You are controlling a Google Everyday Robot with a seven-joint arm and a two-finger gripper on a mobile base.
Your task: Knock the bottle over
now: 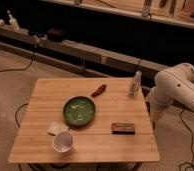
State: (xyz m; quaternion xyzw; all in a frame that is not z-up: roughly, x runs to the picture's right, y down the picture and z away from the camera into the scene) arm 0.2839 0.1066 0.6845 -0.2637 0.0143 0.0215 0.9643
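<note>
Bottle point(135, 83) stands upright at the far right corner of the desk point(105, 146); the gripper point(154, 115) hangs just beside the right edge, open or closed I cannot tell

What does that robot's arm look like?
The arm is white and smooth, built of fat rounded segments like bent tubing; small dark dots but no cables show on it. Its gripper, a narrower pale tip, hangs beside the right edge of the table.
</note>
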